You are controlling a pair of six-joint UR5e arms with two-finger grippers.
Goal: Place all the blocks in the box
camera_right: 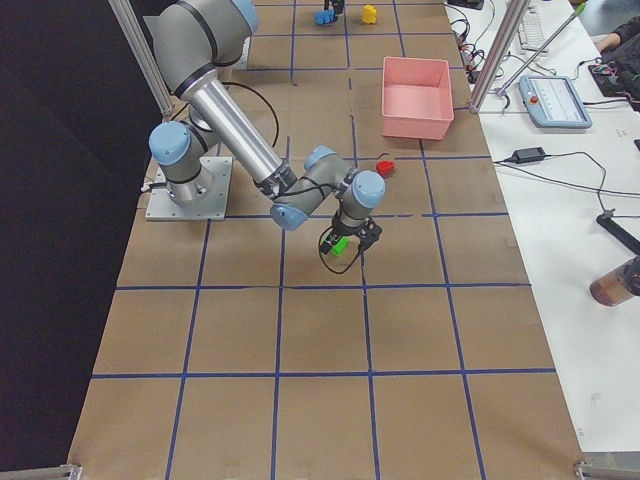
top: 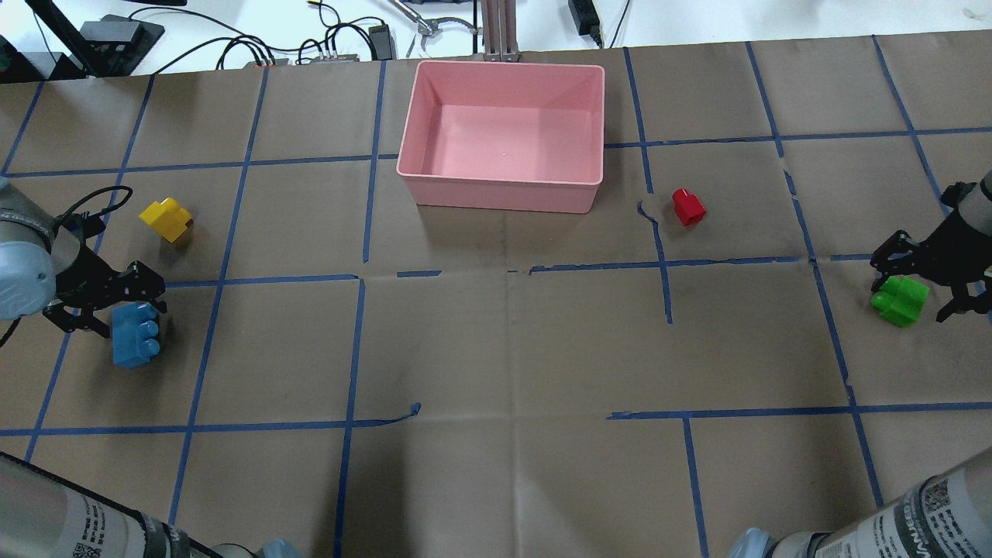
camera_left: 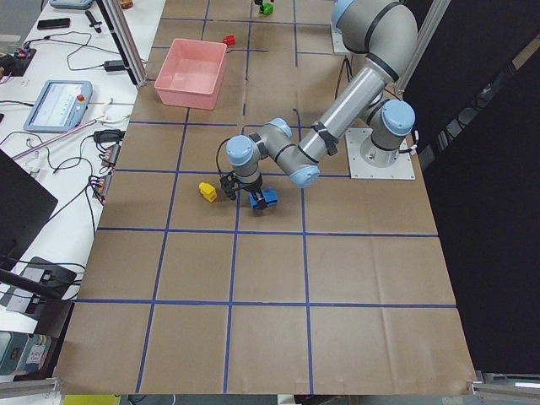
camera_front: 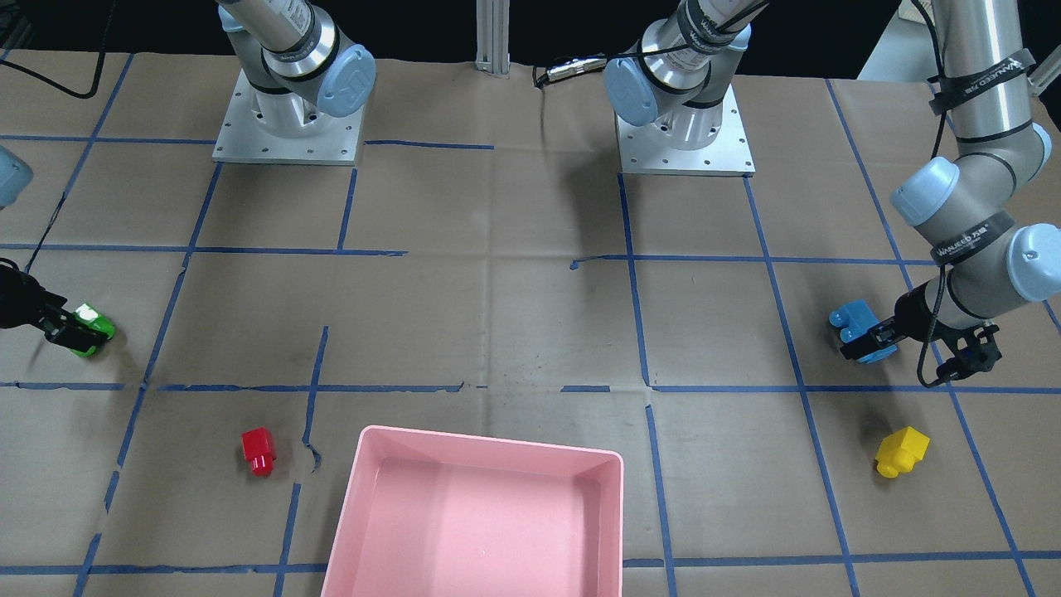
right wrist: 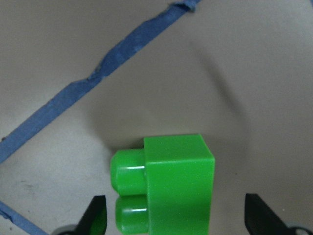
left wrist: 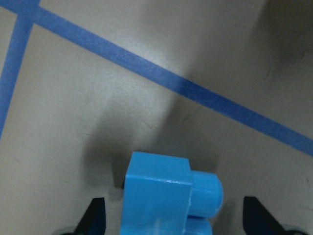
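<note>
My left gripper (top: pixel 128 314) is open and straddles one end of the blue three-stud block (top: pixel 136 335), which lies on the table; the left wrist view shows the block (left wrist: pixel 159 193) between the fingertips (left wrist: pixel 97 215) with gaps on both sides. My right gripper (top: pixel 914 288) is open around the green block (top: pixel 899 300); the right wrist view shows it (right wrist: pixel 173 183) between the spread fingers. The red block (top: pixel 687 206) lies right of the pink box (top: pixel 500 182). The yellow block (top: pixel 167 218) lies beyond the left gripper. The box holds nothing.
Brown paper with a blue tape grid covers the table. Both arm bases (camera_front: pixel 290 124) stand at the robot's edge. Cables and devices (top: pixel 333 46) lie beyond the table's far edge behind the box.
</note>
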